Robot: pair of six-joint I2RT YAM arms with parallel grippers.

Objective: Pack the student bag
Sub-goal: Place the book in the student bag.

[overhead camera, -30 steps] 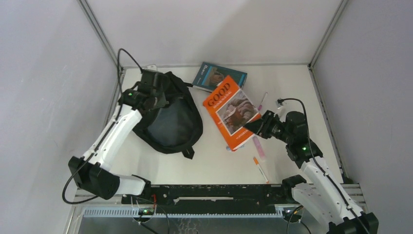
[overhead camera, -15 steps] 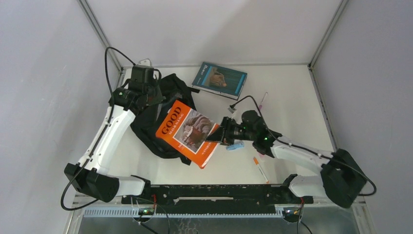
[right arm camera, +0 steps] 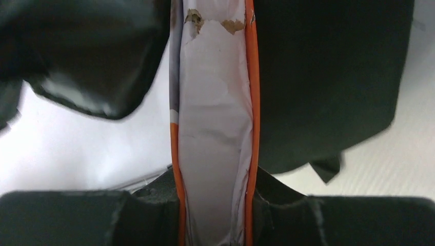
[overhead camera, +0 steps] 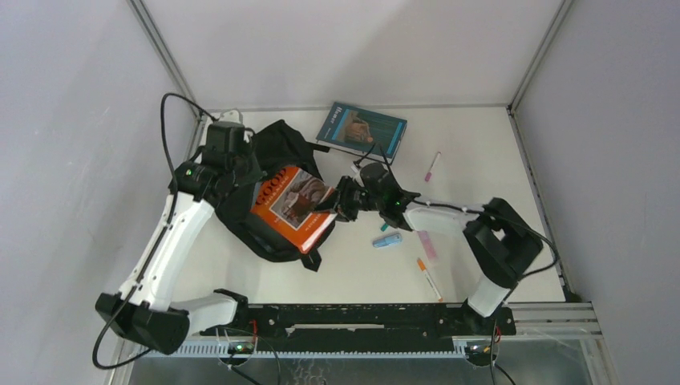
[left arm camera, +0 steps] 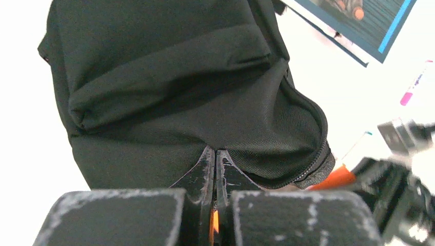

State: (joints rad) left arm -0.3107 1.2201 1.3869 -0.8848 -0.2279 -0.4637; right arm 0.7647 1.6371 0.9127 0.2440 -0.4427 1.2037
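The black student bag (overhead camera: 281,147) lies at the left of the table. My left gripper (overhead camera: 243,170) is shut, pinching the fabric at the bag's opening; the left wrist view shows the fingers (left arm camera: 207,163) pressed together on the bag (left arm camera: 169,77). My right gripper (overhead camera: 334,205) is shut on the near edge of an orange book (overhead camera: 290,205) titled GOOD, which lies tilted over the bag's opening. In the right wrist view the book's page edge (right arm camera: 215,102) runs up between the fingers, with the bag (right arm camera: 328,77) around it.
A dark blue book (overhead camera: 361,128) lies at the back of the table. A pink pen (overhead camera: 433,166), a small blue item (overhead camera: 387,240), a pale pink stick (overhead camera: 426,242) and an orange pen (overhead camera: 429,277) lie right of the bag. Grey walls enclose the table.
My right arm has carried the orange book left from the table's middle onto the bag's opening. My left gripper has shifted slightly left with the bag's edge.
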